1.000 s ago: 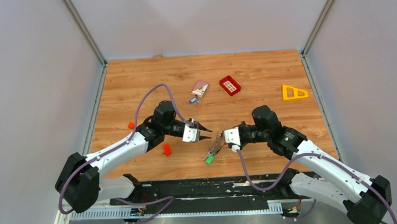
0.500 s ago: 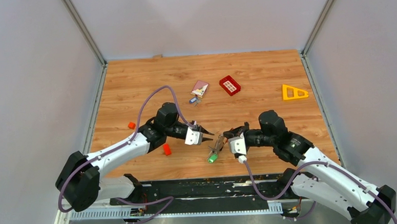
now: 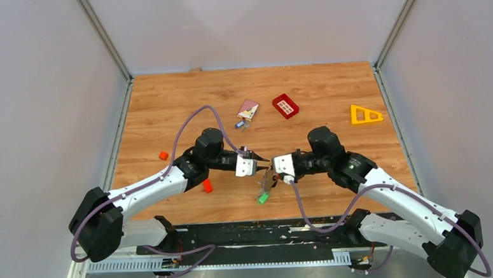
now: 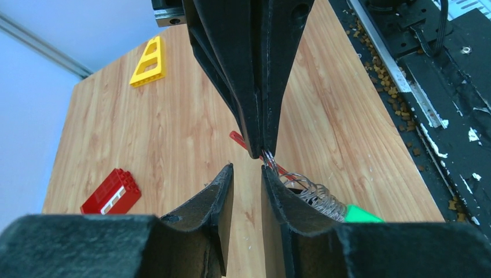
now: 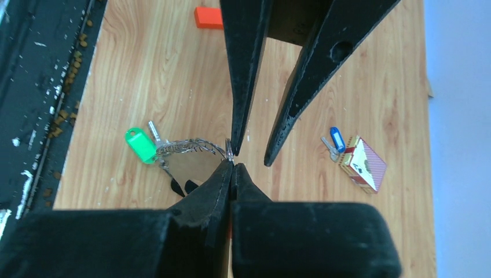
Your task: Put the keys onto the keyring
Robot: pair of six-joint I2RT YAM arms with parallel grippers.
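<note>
My right gripper [image 3: 272, 171] is shut on the small metal ring of the keyring [image 5: 230, 149] and holds it above the table. A wire coil [image 5: 185, 146] and a green-headed key [image 5: 139, 145] hang from the ring; the green key also shows in the top view [image 3: 262, 198] and in the left wrist view [image 4: 359, 215]. My left gripper [image 3: 260, 162] is open and empty, its fingertips [image 4: 266, 172] right beside the ring [image 4: 267, 157] and the right gripper's tip [image 4: 257, 152]. A blue-headed key [image 5: 334, 139] lies apart on the table [image 3: 239, 124]. No black key shows.
A playing-card box [image 3: 248, 108] lies by the blue key. A red gridded tray [image 3: 285, 106] and a yellow triangle frame [image 3: 365, 114] are farther back. Two small orange-red blocks [image 3: 207, 185] [image 3: 163, 155] lie on either side of the left arm.
My left gripper has moved a little right, up to the ring. My right arm swung out and came back, still holding the ring with the green key hanging.
</note>
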